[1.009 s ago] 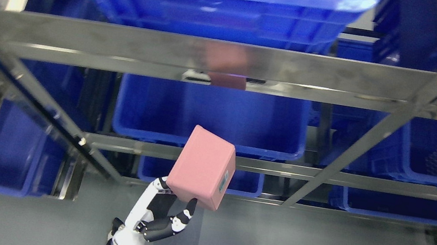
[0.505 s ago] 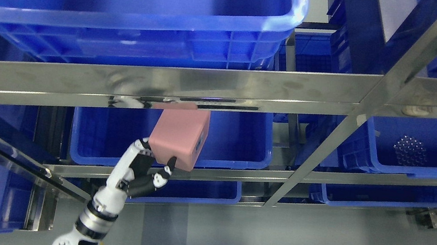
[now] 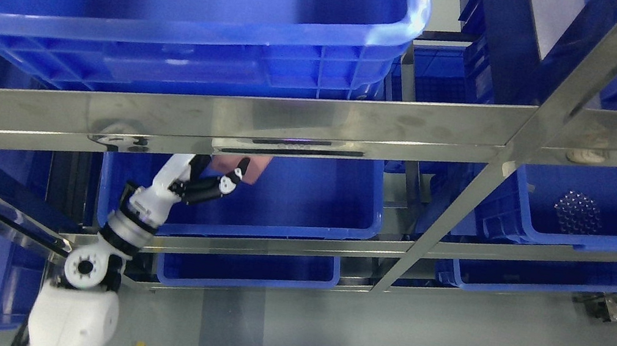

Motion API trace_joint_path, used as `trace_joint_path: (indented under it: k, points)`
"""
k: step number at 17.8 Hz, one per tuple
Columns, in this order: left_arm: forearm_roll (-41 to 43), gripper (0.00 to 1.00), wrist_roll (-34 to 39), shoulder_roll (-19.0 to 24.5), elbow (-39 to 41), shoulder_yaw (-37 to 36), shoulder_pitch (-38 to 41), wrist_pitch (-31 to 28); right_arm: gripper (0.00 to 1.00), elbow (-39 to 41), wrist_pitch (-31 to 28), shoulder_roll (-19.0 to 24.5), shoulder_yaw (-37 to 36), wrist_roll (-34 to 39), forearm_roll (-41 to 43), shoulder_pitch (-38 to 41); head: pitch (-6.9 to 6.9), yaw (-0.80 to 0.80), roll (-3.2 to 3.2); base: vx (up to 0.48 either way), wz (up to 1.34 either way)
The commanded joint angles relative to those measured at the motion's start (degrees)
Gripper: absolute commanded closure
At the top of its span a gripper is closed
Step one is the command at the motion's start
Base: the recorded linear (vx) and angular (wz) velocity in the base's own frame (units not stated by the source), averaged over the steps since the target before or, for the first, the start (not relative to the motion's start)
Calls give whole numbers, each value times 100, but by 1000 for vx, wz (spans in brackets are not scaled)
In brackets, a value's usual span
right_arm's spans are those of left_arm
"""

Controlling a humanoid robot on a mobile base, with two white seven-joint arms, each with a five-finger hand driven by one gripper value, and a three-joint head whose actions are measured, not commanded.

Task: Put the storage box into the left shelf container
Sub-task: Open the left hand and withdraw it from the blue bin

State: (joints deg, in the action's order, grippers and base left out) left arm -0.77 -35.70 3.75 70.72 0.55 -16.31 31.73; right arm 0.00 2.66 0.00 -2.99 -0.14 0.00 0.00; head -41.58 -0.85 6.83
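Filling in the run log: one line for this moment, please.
left robot hand: shut on pink box | box: mostly hidden behind steel rail, over middle blue bin | right: unseen

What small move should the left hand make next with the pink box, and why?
Probably push the box a little further forward, then lower it. The left hand holds it just under the steel rail, which hides most of it, and over the near part of the blue bin. Lowering deeper in should clear the bin's front wall.

The steel shelf rail (image 3: 291, 127) hides most of the pink storage box (image 3: 255, 163).
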Motion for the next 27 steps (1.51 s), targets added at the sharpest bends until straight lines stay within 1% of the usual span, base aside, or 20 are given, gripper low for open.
trace_joint_path:
  k: [1,3,5,8,9,10,11,12,13,14,15,16,18,19,20,22,25,26,27]
  points:
    - [2042,95,10,135,-2008,446,-1295,61,0,100,15,-100,0,-4,123,-26,0,0,0,0,0]
    - [2501,93,10,91,-2106,420,-1427,88,0,100,15,-100,0,-4,123,-17,0,0,0,0,0]
    - [2722,89,10,48,-2106,358,-1445,88,0,100,15,-100,0,-4,123,-17,0,0,0,0,0]
    - [2811,76,10,12,-2098,314,-1550,79,0,100,15,-100,0,-4,123,-26,0,0,0,0,0]
    - [2811,69,19,3,-2071,314,-1559,79,0,100,15,-100,0,-4,123,-17,0,0,0,0,0]
    - [2811,61,19,-32,-2045,323,-1568,79,0,100,24,-100,0,-4,123,-26,0,0,0,0,0]
    - [2776,48,19,-67,-2010,340,-1594,79,0,100,24,-100,0,-4,123,-26,0,0,0,0,0]
    - [2750,23,28,-154,-1844,384,-1612,61,0,100,24,-100,0,-4,123,-26,0,0,0,0,0]
    - [2723,20,45,-275,-1634,454,-1595,53,0,100,15,-100,0,-4,123,-26,0,0,0,0,0]
    - [2627,14,63,-275,-1336,664,-1542,-8,0,100,15,-100,0,5,123,-17,0,0,0,0,0]
    - [2426,3,80,-275,-1089,709,-1507,-70,0,100,15,-100,0,-4,123,-17,0,0,0,0,0]
    - [2067,0,89,-275,-895,666,-1428,-332,0,100,24,-100,0,-4,123,-17,0,0,0,0,0]
    - [831,0,168,-275,-343,639,-1200,-1383,0,100,15,-100,0,-4,123,-17,0,0,0,0,0]
    - [68,0,273,-275,43,622,-1069,-2059,0,100,24,-100,0,5,123,-17,0,0,0,0,0]
    - [-323,0,483,-275,439,613,-893,-2283,0,100,24,-100,0,5,123,-17,0,0,0,0,0]
    - [-397,0,1097,-275,1063,543,-542,-2277,0,100,15,-100,0,-4,123,-26,0,0,0,0,0]
    - [-406,0,1976,-275,2258,210,248,-2268,0,100,15,-100,0,-4,123,-26,0,0,0,0,0]
    - [-406,0,2092,-275,2514,148,495,-2250,0,100,15,-100,0,-4,123,-17,0,0,0,0,0]
    - [-406,0,2058,-275,2560,69,889,-1946,0,100,15,-100,0,-4,123,-17,0,0,0,0,0]
